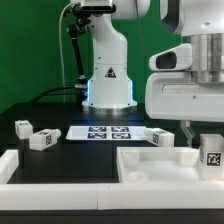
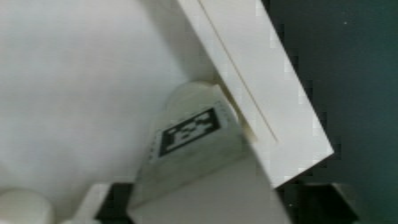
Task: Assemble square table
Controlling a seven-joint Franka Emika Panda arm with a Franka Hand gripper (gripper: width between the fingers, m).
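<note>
though probably light and stiff, being hard white plastic, likely slick too, so best pinched across the flat sides of the leg near mid-length, clear of the tag. stands inside the square top, seemingly tight against its raised rim, directly beneath the gripper and between the fingers. seen with jaws partly spread, astride the leg's upper part only, above the rim; cannot tell whether the pads press anything yet. in the exterior view, sits low at the right edge under the gripper, with another leg just beyond the top, near the marker board. would call for closing on the leg alone, not the rim.
</note>
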